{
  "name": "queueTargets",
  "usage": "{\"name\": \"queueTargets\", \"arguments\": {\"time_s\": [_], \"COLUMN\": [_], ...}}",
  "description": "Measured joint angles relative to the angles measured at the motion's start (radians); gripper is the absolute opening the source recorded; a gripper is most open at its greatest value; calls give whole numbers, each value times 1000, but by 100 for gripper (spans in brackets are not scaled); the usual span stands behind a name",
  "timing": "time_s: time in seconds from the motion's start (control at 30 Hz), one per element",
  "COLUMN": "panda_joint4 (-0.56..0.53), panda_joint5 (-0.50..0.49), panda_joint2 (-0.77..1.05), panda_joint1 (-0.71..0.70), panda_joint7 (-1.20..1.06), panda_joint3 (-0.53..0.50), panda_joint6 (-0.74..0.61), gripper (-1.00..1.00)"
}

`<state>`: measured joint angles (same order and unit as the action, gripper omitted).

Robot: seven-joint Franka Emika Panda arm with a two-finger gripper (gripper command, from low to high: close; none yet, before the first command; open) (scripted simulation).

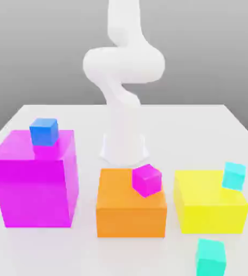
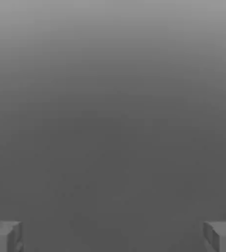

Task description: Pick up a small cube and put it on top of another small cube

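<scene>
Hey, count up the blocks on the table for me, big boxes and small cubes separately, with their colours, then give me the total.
Big boxes: 3 (big magenta box, big orange box, big yellow box)
Small cubes: 4 (small blue cube, small magenta cube, small pale cyan cube, small teal-green cube)
Total: 7

White bench (image 1: 83, 116) carrying three large boxes: magenta box (image 1: 33, 186) lower left, orange box (image 1: 130, 211) centre, yellow box (image 1: 209, 209) lower right. Small blue cube (image 1: 43, 132) atop the magenta box; small magenta cube (image 1: 146, 180) atop the orange.
</scene>
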<state>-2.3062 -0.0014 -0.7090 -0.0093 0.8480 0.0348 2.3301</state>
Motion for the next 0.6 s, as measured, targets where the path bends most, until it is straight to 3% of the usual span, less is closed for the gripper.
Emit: {"name": "queueTargets", "arguments": {"time_s": [0.6], "panda_joint4": [-45], "panda_joint5": [-116], "panda_joint2": [658], "panda_joint1": [-4], "panda_joint7": [423], "panda_joint3": [227], "panda_joint6": [217], "gripper": [0]}}
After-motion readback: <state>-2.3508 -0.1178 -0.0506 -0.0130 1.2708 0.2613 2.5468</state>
